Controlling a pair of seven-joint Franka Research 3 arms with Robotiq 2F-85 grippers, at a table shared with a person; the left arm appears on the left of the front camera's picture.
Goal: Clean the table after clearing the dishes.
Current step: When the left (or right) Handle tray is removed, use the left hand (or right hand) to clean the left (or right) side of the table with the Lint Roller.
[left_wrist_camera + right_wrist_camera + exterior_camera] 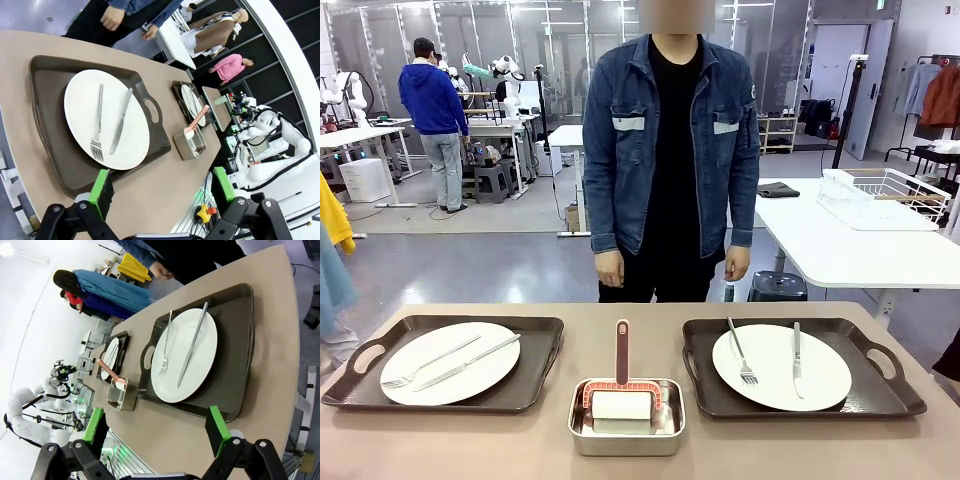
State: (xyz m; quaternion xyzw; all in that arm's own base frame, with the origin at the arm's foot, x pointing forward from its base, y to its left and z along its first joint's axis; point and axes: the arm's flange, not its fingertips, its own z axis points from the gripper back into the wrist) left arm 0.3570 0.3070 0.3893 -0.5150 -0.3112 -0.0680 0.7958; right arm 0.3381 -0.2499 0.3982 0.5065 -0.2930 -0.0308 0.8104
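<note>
At the table's (770,450) left and right ends the dishes (480,382) lie on trays (538,335); left gripper (162,186) and right gripper (156,426) gape empty

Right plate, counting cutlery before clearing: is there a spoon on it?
No, the right plate holds just a fork and a knife.

White dishes (485,382) with cutlery (470,362) sit on dark trays (535,338) on the beige table (770,450).

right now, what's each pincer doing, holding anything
Left pincer: open, holding nothing.
Right pincer: open, holding nothing.
</note>
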